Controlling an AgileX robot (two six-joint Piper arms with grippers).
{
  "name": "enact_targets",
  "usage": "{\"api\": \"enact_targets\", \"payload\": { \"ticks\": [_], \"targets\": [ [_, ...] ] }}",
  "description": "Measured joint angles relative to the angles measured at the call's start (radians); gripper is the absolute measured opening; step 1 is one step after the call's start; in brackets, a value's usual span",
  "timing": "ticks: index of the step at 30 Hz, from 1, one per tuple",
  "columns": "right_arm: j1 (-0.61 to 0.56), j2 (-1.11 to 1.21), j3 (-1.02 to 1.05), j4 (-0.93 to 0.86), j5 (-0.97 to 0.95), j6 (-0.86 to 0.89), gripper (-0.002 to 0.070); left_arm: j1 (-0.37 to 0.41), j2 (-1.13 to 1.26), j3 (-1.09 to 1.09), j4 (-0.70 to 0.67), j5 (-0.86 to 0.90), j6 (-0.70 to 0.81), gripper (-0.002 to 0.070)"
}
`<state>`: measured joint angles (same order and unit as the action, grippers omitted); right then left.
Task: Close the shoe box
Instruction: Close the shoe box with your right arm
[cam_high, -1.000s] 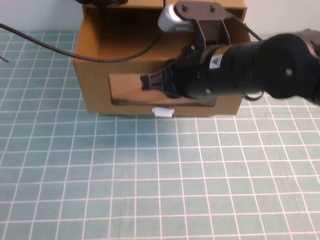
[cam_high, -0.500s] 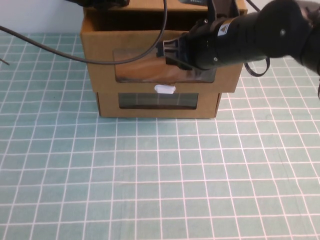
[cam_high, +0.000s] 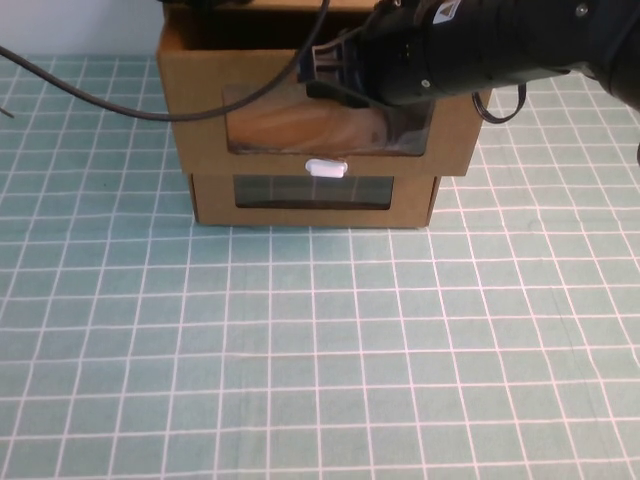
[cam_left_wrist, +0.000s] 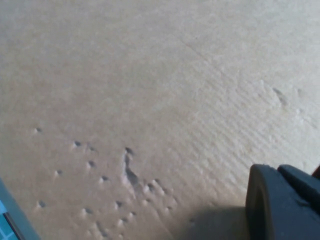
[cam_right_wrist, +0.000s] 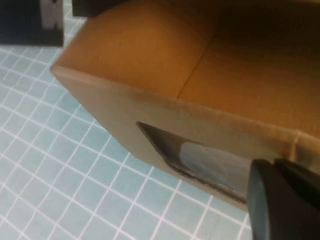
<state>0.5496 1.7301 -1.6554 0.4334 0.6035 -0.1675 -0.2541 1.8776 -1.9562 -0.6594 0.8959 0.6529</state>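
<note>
Shoe box (cam_high: 318, 120) sits on narrower box (cam_high: 314, 200) at tabletop (cam_high: 320, 350) rear; right hand (cam_high: 325, 72) in front of shoe box's window; left hand (cam_left_wrist: 282, 205) against cardboard.

The right arm (cam_high: 500, 45) is showing a thick, rounded matte-black housing with a small yellow warning triangle (cam_high: 441, 10), and a thin black cable (cam_high: 120, 108) is trailing beside it.

Soft, even overhead light on my feeds; no hard glare.

From the high view the table mat (cam_high: 320, 350) is evenly lit; the shoe box (cam_high: 200, 100) drops a thin shadow along its base; its window (cam_high: 300, 125) carries a warm reflection; the right arm (cam_high: 480, 50) looks smeared; my left wrist feed is soft cardboard (cam_left_wrist: 150, 100) at close range; the right wrist feed is blurred.
</note>
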Motion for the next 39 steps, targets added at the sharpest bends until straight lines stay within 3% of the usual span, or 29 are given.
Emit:
{"api": "enact_targets", "payload": {
  "ticks": [14,26,39],
  "targets": [
    [-0.064,0.070,-0.039,0.098,-0.075,-0.006,-0.0012,0.000,0.000,-0.001,-0.002,0.007,0.000,-0.0005],
    [-0.098,0.210,-0.210,0.142,-0.072,-0.027,-0.0012,0.000,0.000,-0.001,-0.004,0.007,0.000,-0.0005],
    [-0.117,0.173,-0.260,0.115,0.160,-0.031,-0.0013,0.000,-0.030,-0.029,0.022,0.036,0.000,-0.0005]
  ]
}}
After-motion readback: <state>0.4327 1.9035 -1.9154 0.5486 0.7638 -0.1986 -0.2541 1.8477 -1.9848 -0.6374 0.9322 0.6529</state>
